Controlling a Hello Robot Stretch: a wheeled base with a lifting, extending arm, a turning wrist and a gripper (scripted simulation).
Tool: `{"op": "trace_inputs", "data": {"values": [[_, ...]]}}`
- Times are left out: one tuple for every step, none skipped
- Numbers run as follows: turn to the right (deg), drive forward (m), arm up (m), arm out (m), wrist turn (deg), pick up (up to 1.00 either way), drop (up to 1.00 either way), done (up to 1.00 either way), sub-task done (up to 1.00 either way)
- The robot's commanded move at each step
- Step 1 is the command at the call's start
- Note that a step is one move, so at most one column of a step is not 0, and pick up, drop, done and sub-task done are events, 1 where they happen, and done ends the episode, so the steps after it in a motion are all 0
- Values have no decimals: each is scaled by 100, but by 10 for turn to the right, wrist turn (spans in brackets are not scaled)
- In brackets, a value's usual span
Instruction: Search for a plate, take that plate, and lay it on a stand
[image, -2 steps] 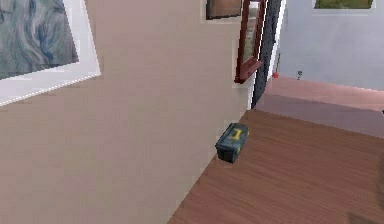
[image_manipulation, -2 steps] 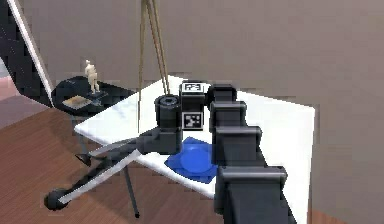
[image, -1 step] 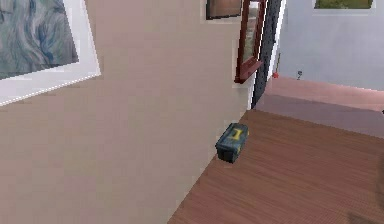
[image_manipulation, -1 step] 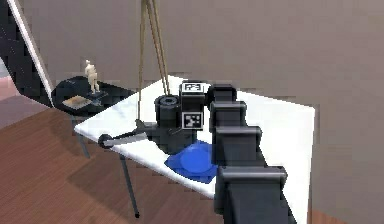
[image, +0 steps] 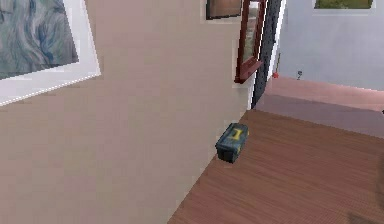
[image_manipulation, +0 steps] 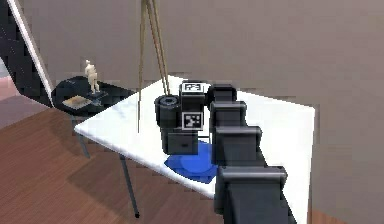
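In the arm side view my arm rises from the bottom edge over a white table (image_manipulation: 270, 115). The gripper (image_manipulation: 165, 128) sits at the arm's far end, by the two white marker squares. A blue round flat thing (image_manipulation: 192, 163), plate-like, lies on the tabletop beside and partly under the arm. I cannot tell whether the gripper holds anything, since the tabletop things lie right at it. At the left stands a low dark round stand (image_manipulation: 105, 92) bearing a small pale statue (image_manipulation: 93, 74) and a flat tan item (image_manipulation: 75, 101).
Thin wooden poles (image_manipulation: 152, 50) rise from the white table. In the forward view a beige wall with a framed picture (image: 40, 45) runs along the left. A dark green box (image: 232, 143) lies on the wood floor by the wall. A reddish-brown frame hangs on the wall beyond.
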Motion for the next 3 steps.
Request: {"op": "trace_inputs", "data": {"values": [[0,0,0,0,210,0,0,0,0],[0,0,-22,0,0,0,0,0,0],[0,0,0,0,0,100,0,0,0]]}}
